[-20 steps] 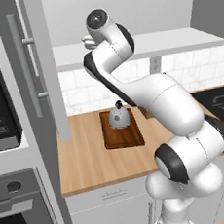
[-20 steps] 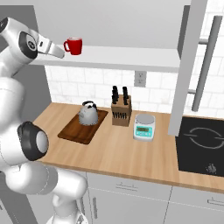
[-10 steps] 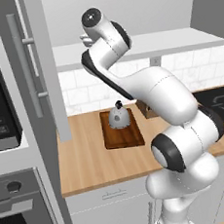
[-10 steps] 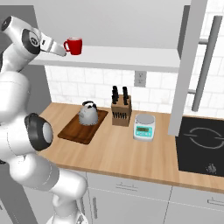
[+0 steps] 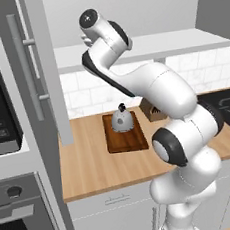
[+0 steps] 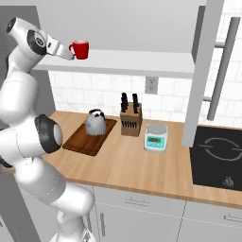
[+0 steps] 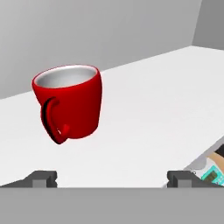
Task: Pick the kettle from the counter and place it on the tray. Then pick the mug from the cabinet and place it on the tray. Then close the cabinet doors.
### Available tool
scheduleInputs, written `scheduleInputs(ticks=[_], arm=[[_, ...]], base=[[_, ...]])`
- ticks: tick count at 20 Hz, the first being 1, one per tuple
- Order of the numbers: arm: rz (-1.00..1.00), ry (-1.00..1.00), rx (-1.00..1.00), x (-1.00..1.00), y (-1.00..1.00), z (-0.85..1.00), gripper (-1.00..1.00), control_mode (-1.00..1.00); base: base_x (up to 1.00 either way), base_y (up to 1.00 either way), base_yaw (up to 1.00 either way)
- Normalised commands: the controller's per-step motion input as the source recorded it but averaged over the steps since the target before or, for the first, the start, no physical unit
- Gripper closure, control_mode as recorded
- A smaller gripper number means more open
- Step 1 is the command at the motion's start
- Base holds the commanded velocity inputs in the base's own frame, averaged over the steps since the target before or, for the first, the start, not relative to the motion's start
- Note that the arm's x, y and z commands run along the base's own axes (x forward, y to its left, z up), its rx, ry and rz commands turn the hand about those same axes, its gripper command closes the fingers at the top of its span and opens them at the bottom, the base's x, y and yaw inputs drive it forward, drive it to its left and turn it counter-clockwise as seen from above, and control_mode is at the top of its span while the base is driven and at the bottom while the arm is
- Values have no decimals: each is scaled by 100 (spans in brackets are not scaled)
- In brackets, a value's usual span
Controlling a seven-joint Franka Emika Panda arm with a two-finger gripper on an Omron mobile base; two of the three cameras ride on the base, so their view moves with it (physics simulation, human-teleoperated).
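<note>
Mug [image 7: 70, 102] unmoved on cabinet shelf [image 6: 142, 62], but gripper [image 6: 69, 53] has closed in since 1 s ago, now just beside it, jaws wide open, nothing held. Mug: bright red, upright, pale inside, handle toward cam. Arm stretched up to shelf height. Kettle [image 6: 95, 122] sits on tray [image 6: 81, 142].

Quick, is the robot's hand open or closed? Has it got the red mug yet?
Gripper: open, holding nothing; the mug stands on the cabinet shelf just ahead, not yet between the fingers.
</note>
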Motion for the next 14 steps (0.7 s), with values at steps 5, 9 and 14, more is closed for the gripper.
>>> scheduleInputs(ticks=[5, 9, 14], arm=[[-6, 9, -3, 34, 10, 0, -100, -100], [-6, 9, -3, 33, 10, 1, -100, -100], [-6, 1, -1, 25, 11, 1, -100, -100]], base=[[0, 0, 0], [0, 0, 0], [0, 0, 0]])
